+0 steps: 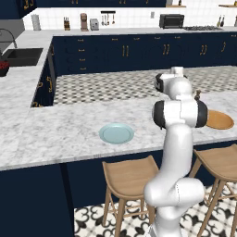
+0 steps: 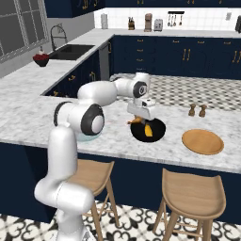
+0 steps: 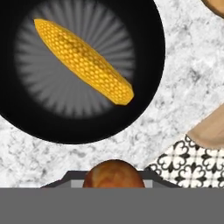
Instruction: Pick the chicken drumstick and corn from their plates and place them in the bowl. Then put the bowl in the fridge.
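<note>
gripper [image 2: 139, 121]: above the near-left rim of the bowl, pointing down; jaws clamped on the drumstick
drumstick [image 3: 113, 174]: rounded brown end shows between the finger tips in hand view, off the counter, just outside the bowl rim; in right base view an orange-brown bit sticks out under the hand at the bowl's left edge
corn [image 3: 83, 60]: lying flat inside the bowl, diagonal across the ribbed bottom
bowl [image 2: 159, 132]: black, on the marble counter [image 2: 28, 117], between the two plates
blue plate [image 1: 116, 133]: on the counter near the front edge, bare, left of the arm in left base view
wood plate [image 2: 203, 141]: on the counter right of the bowl, apart from it, bare
shakers [image 2: 197, 110]: two small brown ones, upright, behind the wood plate
stools [image 2: 190, 190]: wooden, under the counter's front edge
sink [image 2: 70, 51]: far left counter, black bowl of red things [image 2: 41, 59] beside it
fridge: can't locate it from these views
</note>
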